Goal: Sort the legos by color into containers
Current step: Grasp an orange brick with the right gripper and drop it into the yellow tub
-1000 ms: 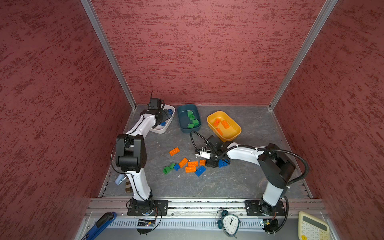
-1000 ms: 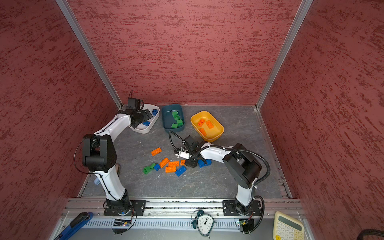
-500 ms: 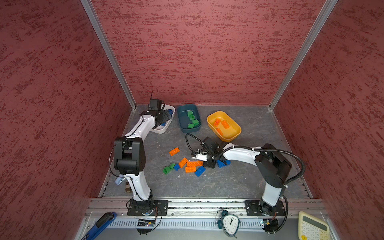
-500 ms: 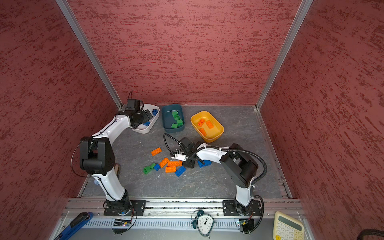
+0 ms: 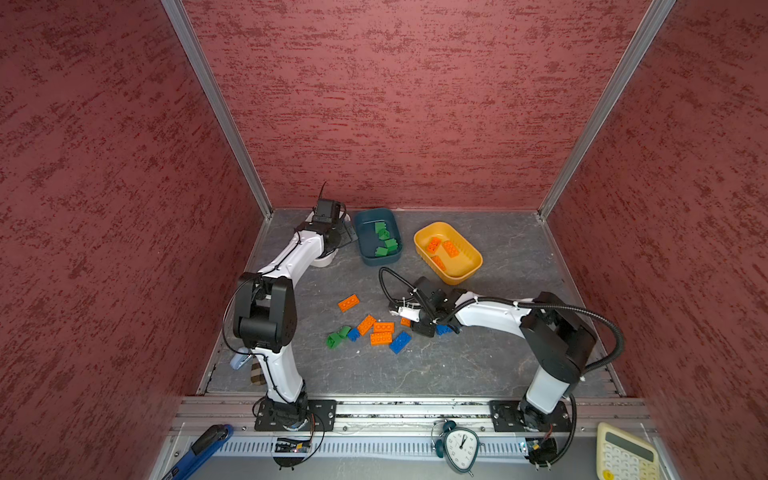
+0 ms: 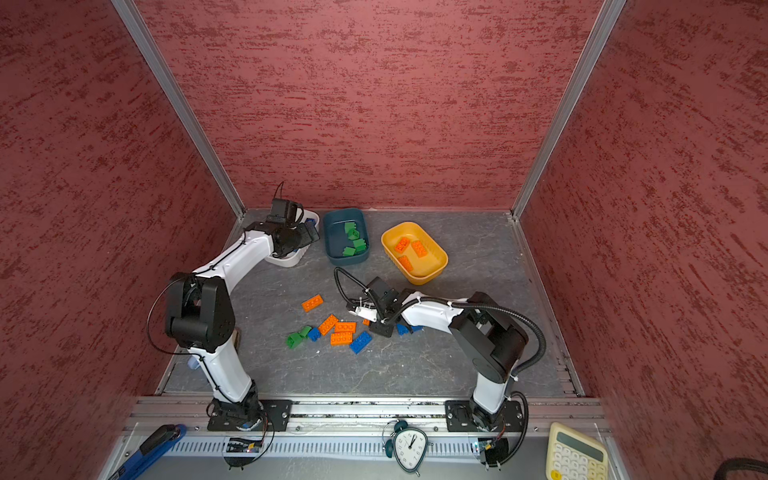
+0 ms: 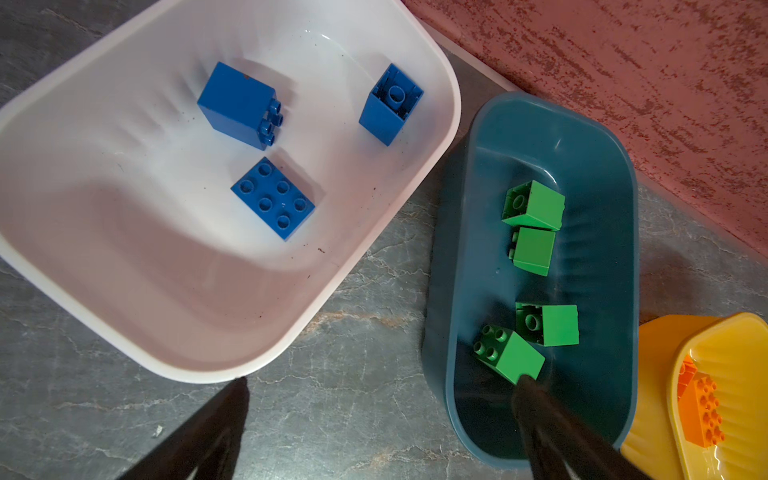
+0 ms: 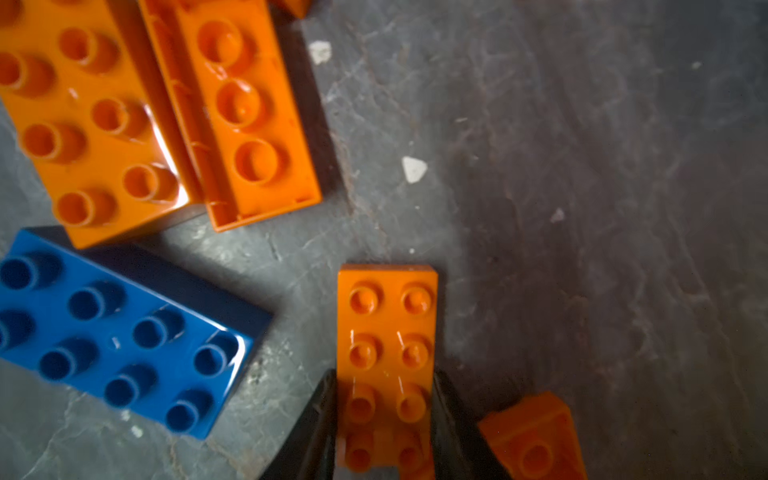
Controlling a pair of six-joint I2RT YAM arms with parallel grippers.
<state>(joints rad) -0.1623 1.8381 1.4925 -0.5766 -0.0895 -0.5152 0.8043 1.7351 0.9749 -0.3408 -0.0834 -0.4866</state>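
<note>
My right gripper (image 8: pixel 385 382) is closing on a flat orange lego (image 8: pixel 386 324), one finger on each long side, low over the table beside the loose pile (image 5: pixel 380 332) of orange, blue and green legos. In both top views it sits at the pile's right edge (image 6: pixel 368 322). My left gripper (image 7: pixel 382 381) hangs open and empty above the gap between the white container (image 7: pixel 124 208), which holds three blue legos, and the teal container (image 7: pixel 457 291), which holds several green ones. The yellow container (image 5: pixel 465 266) holds three orange legos.
A lone orange lego (image 5: pixel 348 302) lies behind the pile, and blue legos (image 5: pixel 442 330) lie under my right wrist. Red walls close in three sides. An alarm clock (image 5: pixel 459 446), a calculator (image 5: pixel 623 455) and a blue-handled tool (image 5: pixel 199 449) lie beyond the front rail.
My right gripper has stayed at the pile's edge and is closing on the orange lego. The left gripper has stayed open near the white container.
</note>
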